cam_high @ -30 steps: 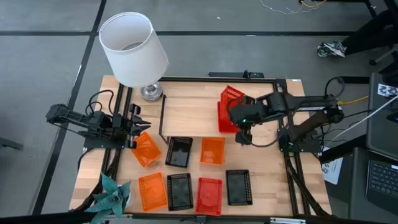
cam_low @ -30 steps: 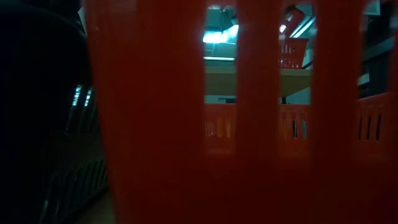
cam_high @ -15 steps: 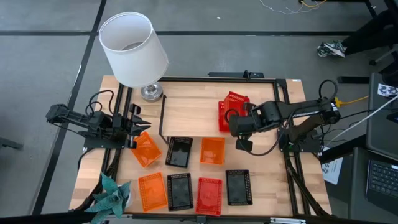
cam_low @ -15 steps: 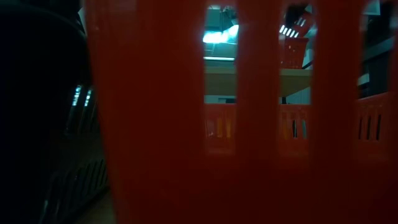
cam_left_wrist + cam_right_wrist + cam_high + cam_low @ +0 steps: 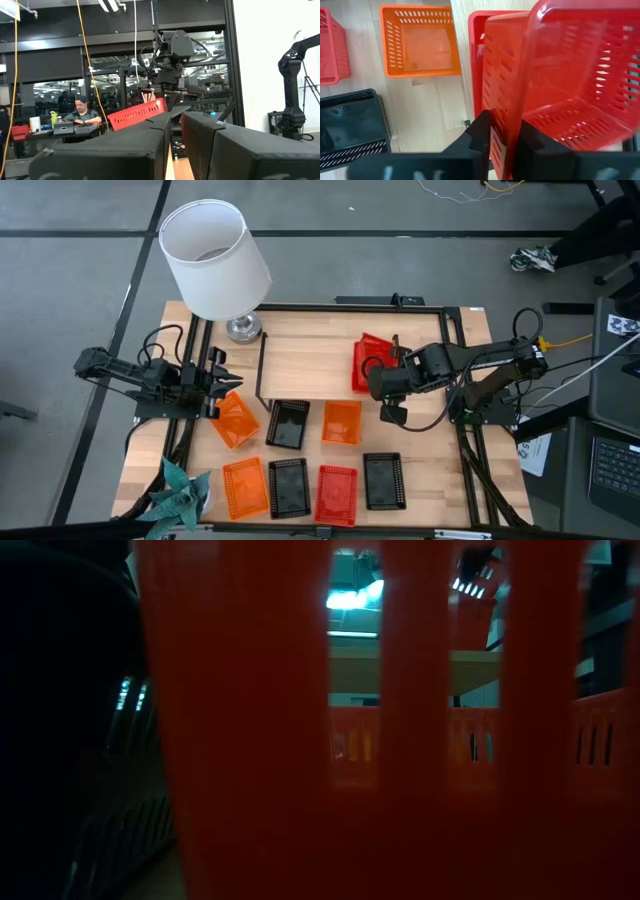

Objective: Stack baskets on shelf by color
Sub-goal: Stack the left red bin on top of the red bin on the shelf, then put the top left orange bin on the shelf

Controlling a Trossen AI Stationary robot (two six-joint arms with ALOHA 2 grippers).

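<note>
On the shelf, near its right end, lies one red basket. My right gripper is starting to open on a second red basket, held tilted just above the first. On the table in front lie three orange baskets, three black ones and a third red one. My left gripper waits at the table's left edge beside the tilted orange basket. Its fingers are almost together and hold nothing. My right gripper straddles one side wall of the red basket, one finger outside the wall and the other inside. The basket is lifted and tilted, its open side facing up, over the red basket on the shelf.
A white lamp stands at the table's far left corner and a teal potted plant at the near left corner. A red basket wall close to the lens blocks most of the low view. A person sits in the room behind.
My right gripper has drawn back slightly toward the table's right and near edges and turned. The held red basket has tipped from steeply on edge to flatter and come down over the red basket on the shelf. The left arm has kept still.
</note>
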